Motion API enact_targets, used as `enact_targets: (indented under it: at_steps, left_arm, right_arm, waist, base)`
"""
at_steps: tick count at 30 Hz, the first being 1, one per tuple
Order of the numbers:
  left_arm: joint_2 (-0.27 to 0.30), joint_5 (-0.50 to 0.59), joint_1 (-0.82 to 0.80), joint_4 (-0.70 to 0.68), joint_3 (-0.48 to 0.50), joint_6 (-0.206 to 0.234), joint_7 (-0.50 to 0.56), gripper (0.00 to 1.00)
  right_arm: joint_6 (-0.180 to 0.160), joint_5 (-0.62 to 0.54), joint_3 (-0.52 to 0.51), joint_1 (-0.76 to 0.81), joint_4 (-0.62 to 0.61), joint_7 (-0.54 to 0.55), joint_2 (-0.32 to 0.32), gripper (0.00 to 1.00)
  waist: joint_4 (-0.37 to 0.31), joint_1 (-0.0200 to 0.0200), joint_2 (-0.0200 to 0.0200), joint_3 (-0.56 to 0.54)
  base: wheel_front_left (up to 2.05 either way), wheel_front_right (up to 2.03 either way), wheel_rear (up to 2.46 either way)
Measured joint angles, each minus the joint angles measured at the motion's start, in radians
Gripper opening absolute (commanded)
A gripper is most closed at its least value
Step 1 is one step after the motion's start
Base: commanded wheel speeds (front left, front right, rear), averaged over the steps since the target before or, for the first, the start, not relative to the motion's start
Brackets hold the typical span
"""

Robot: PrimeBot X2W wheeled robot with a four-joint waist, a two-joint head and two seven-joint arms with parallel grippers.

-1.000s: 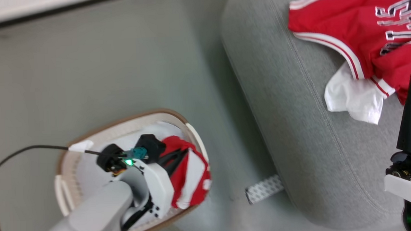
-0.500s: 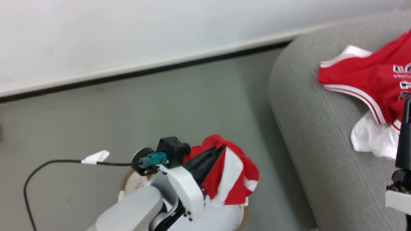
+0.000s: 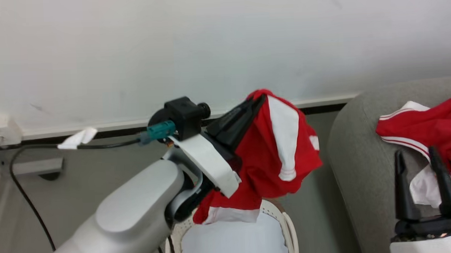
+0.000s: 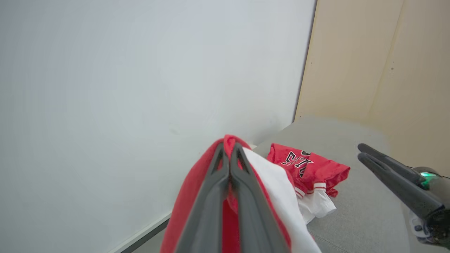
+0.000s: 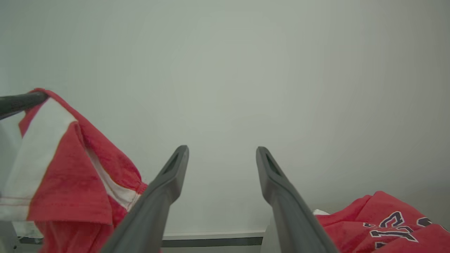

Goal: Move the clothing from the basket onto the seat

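My left gripper [image 3: 260, 98] is shut on a red garment with white panels [image 3: 276, 151], which hangs in the air above the basket [image 3: 289, 230]. In the left wrist view the gripper [image 4: 228, 146] pinches the top fold of this clothing [image 4: 193, 203]. Plain white fabric [image 3: 234, 242] lies in the basket. The grey seat [image 3: 363, 154] at the right bears a red lettered jersey [image 3: 431, 129] and a white piece [image 3: 422, 188]. My right gripper [image 3: 415, 151] stands open over the seat's near edge, its fingers [image 5: 175, 175] spread with nothing between them.
A pale wall and a dark baseboard [image 3: 323, 107] run behind the basket. A black cable [image 3: 22, 188] loops from my left wrist over the grey floor at the left. A beige wall [image 4: 386, 70] stands behind the seat.
My left gripper has risen out of the basket with the red garment, almost straight up. The head camera has tilted up, so the wall now shows. Both right fingers are now in view.
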Motion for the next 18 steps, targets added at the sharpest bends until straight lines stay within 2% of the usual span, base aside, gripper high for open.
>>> enact_targets:
  at_steps: [11, 18]
  left_arm:
    - [0.043, -0.008, -0.076, -0.137, 0.086, 0.069, 0.010, 0.00]
    - [0.061, -0.015, -0.070, -0.172, 0.092, 0.091, 0.018, 0.00]
  right_arm:
    - [0.000, 0.001, 0.143, 0.005, 0.088, 0.000, 0.000, 1.00]
    - [0.000, 0.022, 0.269, -0.035, 0.120, 0.000, 0.000, 1.00]
  waist:
    - [0.051, 0.0001, 0.0000, -0.069]
    - [0.067, 0.0002, 0.0000, -0.073]
  base:
    - [0.00, 0.00, 0.00]
    - [0.00, 0.00, 0.00]
